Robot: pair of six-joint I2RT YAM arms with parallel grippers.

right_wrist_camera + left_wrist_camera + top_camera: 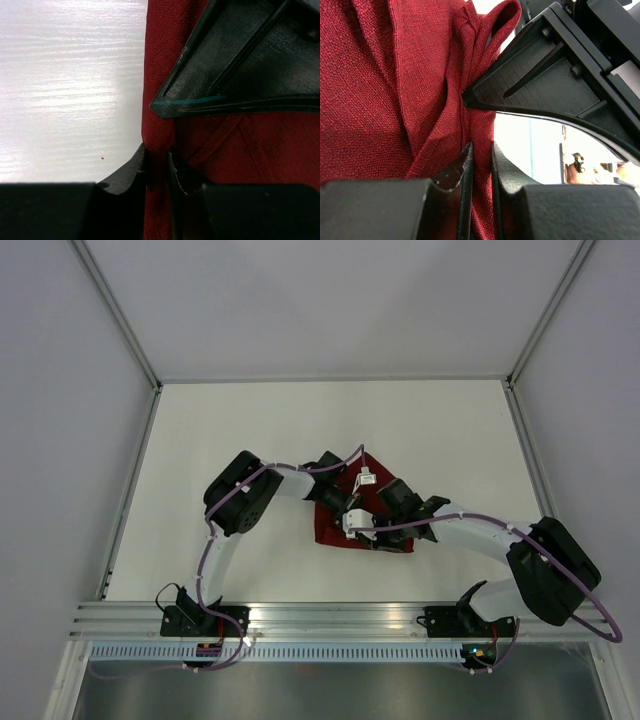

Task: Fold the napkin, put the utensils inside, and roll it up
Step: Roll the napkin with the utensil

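Observation:
The dark red napkin [325,527] lies bunched in the middle of the white table, mostly covered by both arms. My left gripper [340,502] is shut on a raised fold of the napkin [395,90], the cloth pinched between its jaws [481,157]. My right gripper [385,530] is shut on the napkin's edge [260,145], the cloth gripped between its jaws [157,162]. Each wrist view shows the other gripper's black finger close by, in the left wrist view [545,85] and in the right wrist view [245,65]. No utensils are in view.
The white table [250,430] stretches around the napkin, with bare surface beside the cloth in the right wrist view [70,75]. Grey walls and metal posts enclose the table at the back and sides. A metal rail [330,615] runs along the near edge.

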